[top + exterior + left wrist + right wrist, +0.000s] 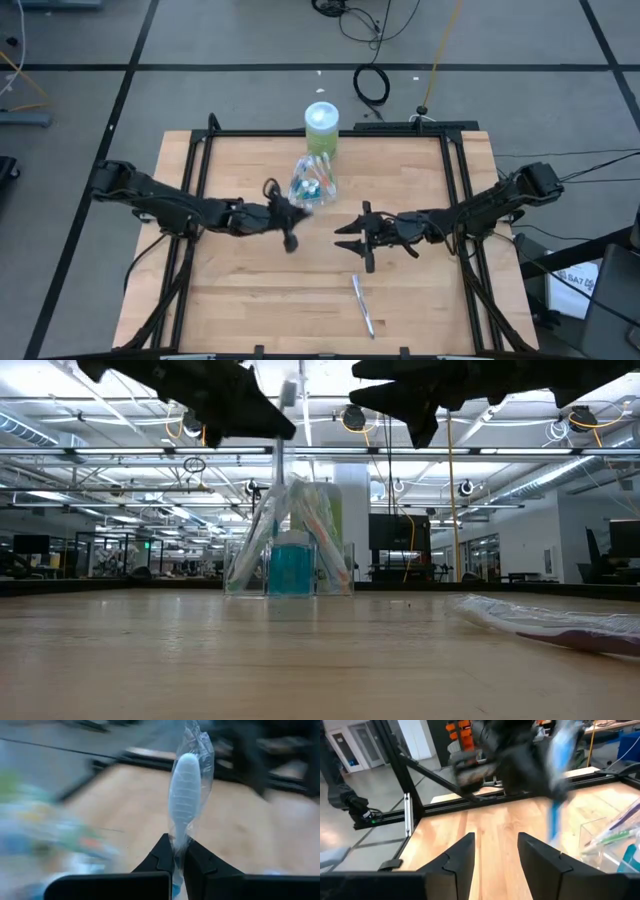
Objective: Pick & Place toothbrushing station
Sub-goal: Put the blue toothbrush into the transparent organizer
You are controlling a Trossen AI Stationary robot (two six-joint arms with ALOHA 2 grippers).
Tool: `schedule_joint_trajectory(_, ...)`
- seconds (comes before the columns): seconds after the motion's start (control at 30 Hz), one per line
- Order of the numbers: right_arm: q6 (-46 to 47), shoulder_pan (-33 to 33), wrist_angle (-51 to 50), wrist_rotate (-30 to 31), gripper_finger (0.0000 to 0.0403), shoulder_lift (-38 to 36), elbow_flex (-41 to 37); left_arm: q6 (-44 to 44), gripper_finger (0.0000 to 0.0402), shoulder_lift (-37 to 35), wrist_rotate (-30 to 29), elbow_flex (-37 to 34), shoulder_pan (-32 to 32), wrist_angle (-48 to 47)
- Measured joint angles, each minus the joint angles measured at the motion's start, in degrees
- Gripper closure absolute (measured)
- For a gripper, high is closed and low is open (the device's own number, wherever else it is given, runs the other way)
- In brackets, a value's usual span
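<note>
Wrapped toothbrush (pixel 185 795) sits pinched in the left claw (pixel 179 856), fingers shut on its neck, pale head standing up inside clear film; in the high view that claw (pixel 290 222) hangs over the table's (pixel 250 300) middle, just beside the clear cup (pixel 311 182). Cup is toward the far edge, centre, packed with multicoloured toothbrushes (pixel 325 540) fanning out and a white-capped bottle of teal liquid; green container (pixel 321 128) right behind it, not part of the job. Right claw (pixel 358 236) hovers near table centre, well apart from the cup, fingers spread and holding nothing. One more wrapped toothbrush (pixel 362 304) lies flat near the near edge, right of centre. Handling call: brushes are light, stiff, slim, and the film is slick, so grip the handle across its width, not the loose wrap. Cup looks thin-walled and top-heavy with that load; likely tips if bumped, so drop in from above. No readable brand or label anywhere.
</note>
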Motion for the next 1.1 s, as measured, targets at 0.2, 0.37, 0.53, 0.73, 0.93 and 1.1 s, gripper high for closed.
schedule_joint_trajectory(0.2, 0.0, 0.0, -0.16, 0.0, 0.0269, 0.04, -0.02, 0.78, 0.0374, -4.48, -13.48, 0.0, 1.86, -2.9)
schedule_joint_trajectory(0.37, 0.0, 0.0, -0.16, -0.02, 0.0269, 0.04, -0.02, 1.0, 0.0379, -5.16, -14.21, 0.0, 5.76, -3.02)
schedule_joint_trajectory(0.53, 0.0, 0.0, -0.24, -0.02, 0.027, 0.04, -0.02, -2.72, 0.0392, -5.0, -14.2, 0.02, 10.04, -6.63)
schedule_joint_trajectory(0.73, 0.0, 0.0, -0.29, 0.01, 0.0272, 0.04, -0.02, -10.71, 0.0371, -4.94, -12.06, 0.02, 12.98, -16.03)
schedule_joint_trajectory(0.93, 0.0, 0.0, -0.3, 0.13, 0.0272, 0.04, -0.02, -13.05, 0.0385, -3.4, -7.9, 0.02, 14.39, -17.65)
schedule_joint_trajectory(1.1, -0.5, 0.0, -1.77, 0.15, 0.0272, 0.06, -0.04, -12.78, 0.0362, -0.23, -3.75, 0.02, 15.28, -17.16)
